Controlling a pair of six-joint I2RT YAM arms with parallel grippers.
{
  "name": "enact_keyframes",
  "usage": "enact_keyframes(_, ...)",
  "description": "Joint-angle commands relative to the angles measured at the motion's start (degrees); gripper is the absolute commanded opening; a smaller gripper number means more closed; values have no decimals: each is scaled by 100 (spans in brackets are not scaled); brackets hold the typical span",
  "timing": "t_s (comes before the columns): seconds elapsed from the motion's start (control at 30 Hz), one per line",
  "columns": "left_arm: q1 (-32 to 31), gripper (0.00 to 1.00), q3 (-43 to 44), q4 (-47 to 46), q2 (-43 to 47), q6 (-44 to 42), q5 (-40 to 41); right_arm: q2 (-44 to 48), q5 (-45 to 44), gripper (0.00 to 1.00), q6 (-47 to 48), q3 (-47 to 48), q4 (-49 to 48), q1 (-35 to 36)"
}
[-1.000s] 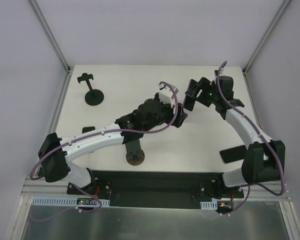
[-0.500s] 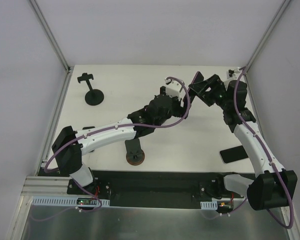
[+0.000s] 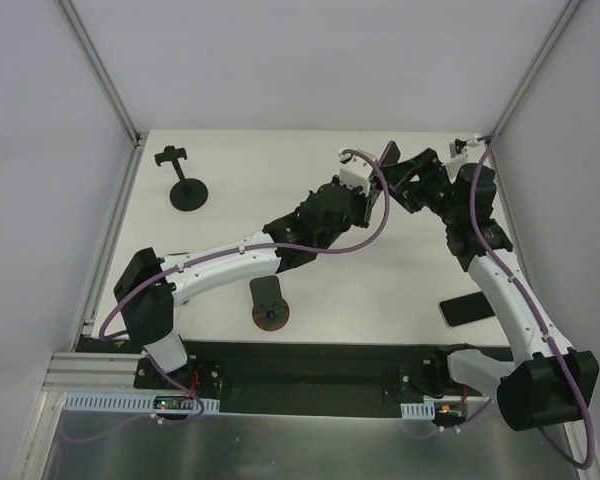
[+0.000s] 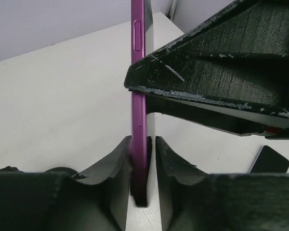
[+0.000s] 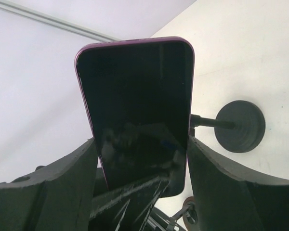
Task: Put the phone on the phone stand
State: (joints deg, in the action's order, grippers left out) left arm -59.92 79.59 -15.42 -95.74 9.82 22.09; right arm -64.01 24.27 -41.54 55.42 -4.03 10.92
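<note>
Black phone stand [image 3: 185, 182] stood far left, well apart. Left gripper [image 4: 142, 147] pinched the purple phone [image 5: 135, 91] by its faces, mid-air right of centre; right gripper [image 5: 140, 149] clamped its edges. Likely handover: right should let go only once left's pinch looked firm and square.

Showing purple along the frame of the phone [image 5: 135, 110] and glossy black across its screen, with matte black on the left gripper [image 4: 142, 192] below it and black streaked with whitish scuffs on a finger [image 4: 221, 91] of the right gripper [image 5: 139, 185] crossing it. Showing purple again on the cables [image 3: 325, 253] and white with black joints on the arms [image 3: 220, 268] near the phone, over a plain off-white table [image 3: 280, 170]. Showing solid black on the phone stand [image 3: 187, 185] far left of the phone and on a second handset [image 3: 468, 308] to its right.
</note>
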Motion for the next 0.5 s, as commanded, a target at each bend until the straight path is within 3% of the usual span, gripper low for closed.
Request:
enact_keyframes(0.0, 7, 13, 232, -85, 170, -288, 103, 319, 288, 1, -205, 118, -704, 147)
enact_keyframes(0.03, 7, 3, 224, 99, 222, -288, 138, 310, 332, 2, -118, 144, -739, 165)
enact_keyframes(0.13, 16, 0, -21, 267, 652, -349, 34, 196, 709, 39, 258, 416, -740, 227)
enact_keyframes(0.17, 33, 0, -101, 363, 1002, -350, -141, 144, 832, 62, 373, 495, -739, 218)
enact_keyframes(0.23, 191, 0, -294, 609, 1381, -157, -589, -75, 1438, 87, 707, 854, -713, 227)
enact_keyframes(0.3, 470, 0, -400, 1197, 1952, 228, -1345, -208, 2141, 98, 1217, 1076, -625, 227)
enact_keyframes(0.47, 990, 0, -962, 2130, 3488, 748, -2585, -33, 2476, 96, 2533, 1226, -108, 262)
